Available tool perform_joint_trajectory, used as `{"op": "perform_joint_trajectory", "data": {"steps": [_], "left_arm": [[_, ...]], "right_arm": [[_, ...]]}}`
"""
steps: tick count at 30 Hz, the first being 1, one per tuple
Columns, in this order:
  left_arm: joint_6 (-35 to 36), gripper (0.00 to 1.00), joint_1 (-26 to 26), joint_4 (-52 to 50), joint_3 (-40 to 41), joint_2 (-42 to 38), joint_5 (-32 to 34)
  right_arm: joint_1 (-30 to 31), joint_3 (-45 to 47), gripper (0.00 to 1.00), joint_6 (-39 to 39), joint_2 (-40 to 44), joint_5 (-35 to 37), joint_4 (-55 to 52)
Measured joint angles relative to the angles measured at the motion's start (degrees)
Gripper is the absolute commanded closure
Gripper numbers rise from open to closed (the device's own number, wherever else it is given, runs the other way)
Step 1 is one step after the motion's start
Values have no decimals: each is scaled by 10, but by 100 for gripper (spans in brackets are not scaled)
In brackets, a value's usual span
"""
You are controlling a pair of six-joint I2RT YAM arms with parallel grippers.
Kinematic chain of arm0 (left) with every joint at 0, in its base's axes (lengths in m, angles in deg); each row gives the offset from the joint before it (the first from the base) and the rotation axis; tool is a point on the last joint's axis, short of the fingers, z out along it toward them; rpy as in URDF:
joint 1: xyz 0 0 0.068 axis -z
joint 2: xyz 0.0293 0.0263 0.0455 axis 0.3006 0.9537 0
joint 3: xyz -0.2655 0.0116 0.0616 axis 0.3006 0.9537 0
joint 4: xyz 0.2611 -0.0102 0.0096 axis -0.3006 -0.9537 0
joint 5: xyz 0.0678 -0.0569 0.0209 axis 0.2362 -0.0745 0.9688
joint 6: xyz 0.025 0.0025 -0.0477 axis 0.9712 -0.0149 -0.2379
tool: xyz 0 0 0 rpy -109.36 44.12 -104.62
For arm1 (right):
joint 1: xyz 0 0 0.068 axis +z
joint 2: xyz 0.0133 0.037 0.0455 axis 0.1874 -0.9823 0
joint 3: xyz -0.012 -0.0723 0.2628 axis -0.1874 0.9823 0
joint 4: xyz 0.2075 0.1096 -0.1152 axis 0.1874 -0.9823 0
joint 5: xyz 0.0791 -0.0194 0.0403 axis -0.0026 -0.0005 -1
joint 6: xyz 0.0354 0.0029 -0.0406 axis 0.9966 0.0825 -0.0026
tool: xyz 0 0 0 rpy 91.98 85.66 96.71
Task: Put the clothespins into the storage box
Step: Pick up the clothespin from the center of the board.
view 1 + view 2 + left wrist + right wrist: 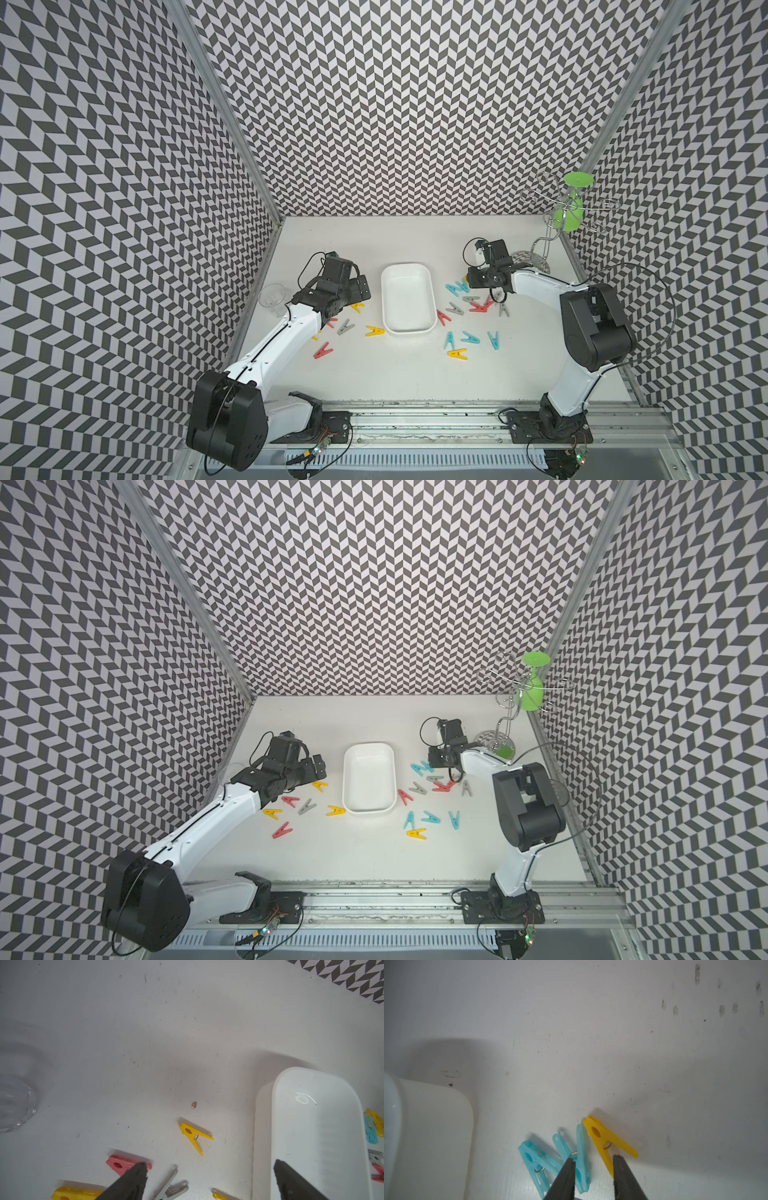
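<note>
While both arms (286, 328) lean over white desk (374, 374), storage box (407, 299) sits mid-desk. Between box and desk's left edge, left gripper (209, 1164) spread wide (gripping nothing). Near box's far right corner, right gripper (593, 1159) part-closed, fingers not meeting, straddling blue clothespin (581, 1147) beside yellow clothespin (602, 1138). Remaining clothespins (468, 338) scattered on desk both sides of box.

The storage box (408, 331), a shallow white tray with rounded corners, sits upright mid-counter (395, 374). The clothespins (374, 331) lie flat on the counter outside it. Yellow, red and grey ones are left of it. Light-blue, grey, red and yellow ones are right of it, where two light-blue ones (581, 1142) seem to overlap.
</note>
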Motion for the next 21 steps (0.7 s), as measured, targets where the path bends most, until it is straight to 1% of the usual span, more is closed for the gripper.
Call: {"op": "perform_joint_trajectory", "data": {"steps": [7, 16, 21], "left_arm": [[0, 0, -12, -6, 0, -4, -1], [-4, 0, -44, -5, 0, -10, -24], [-4, 0, -52, -5, 0, -10, -29]], "right_arm": [[0, 17, 67, 8, -1, 6, 2], [-9, 18, 67, 16, -21, 14, 15], [-11, 18, 67, 16, -28, 12, 16]]}}
